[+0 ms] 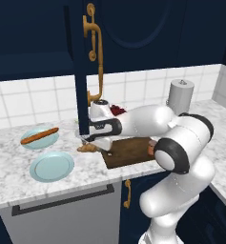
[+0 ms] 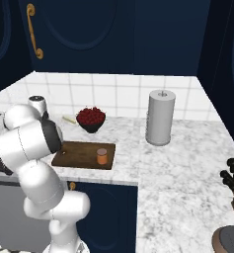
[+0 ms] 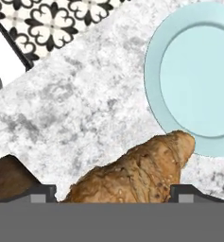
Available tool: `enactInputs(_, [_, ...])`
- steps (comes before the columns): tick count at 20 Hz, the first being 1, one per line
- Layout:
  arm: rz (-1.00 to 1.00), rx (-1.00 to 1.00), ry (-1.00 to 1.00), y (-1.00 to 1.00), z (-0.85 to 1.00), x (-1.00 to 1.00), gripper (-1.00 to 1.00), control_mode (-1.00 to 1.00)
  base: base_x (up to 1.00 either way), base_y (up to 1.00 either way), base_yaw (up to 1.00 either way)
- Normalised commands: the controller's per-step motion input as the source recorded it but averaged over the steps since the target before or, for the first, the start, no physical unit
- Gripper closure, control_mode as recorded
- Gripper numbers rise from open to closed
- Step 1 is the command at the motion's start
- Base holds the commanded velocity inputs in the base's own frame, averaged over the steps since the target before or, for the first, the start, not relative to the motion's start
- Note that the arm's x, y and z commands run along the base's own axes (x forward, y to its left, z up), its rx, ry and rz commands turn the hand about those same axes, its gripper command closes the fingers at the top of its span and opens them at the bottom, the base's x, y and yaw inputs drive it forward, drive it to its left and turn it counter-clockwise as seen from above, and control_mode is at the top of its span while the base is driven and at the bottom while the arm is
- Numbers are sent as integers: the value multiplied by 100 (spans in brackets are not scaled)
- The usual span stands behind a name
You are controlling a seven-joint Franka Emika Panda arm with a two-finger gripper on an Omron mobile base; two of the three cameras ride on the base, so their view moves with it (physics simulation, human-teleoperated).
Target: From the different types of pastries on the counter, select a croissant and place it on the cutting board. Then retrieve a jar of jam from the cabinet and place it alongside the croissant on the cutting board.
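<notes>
Hand view shows the croissant (image 3: pixel 132 175) held between the fingertips of the gripper (image 3: pixel 113 194), lifted off the worktop, ready to be carried to the board (image 1: pixel 131 151).

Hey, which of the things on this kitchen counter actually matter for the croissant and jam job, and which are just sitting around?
Job:
croissant, between the gripper fingertips
cutting board
jar of jam, on the board
cabinet, door open
counter

Lying about:
bread stick on its plate
empty blue plate
bowl of berries
paper-towel roll
</notes>
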Motion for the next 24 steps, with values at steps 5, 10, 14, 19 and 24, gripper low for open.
enactInputs(5, [11, 3, -9, -65, 0, 5, 100, -100, 0, 0, 0])
enactInputs(10, [17, 0, -9, -43, 0, 16, 100, -100, 0, 0, 0])
enactInputs(14, [20, 0, -9, -49, 0, 29, 100, -100, 0, 0, 0])
enactInputs(19, [20, 0, -6, -43, 0, 25, 100, -100, 0, 0, 0])
enactInputs(24, [21, -5, -10, -19, 0, 2, 100, -100, 0, 0, 0])
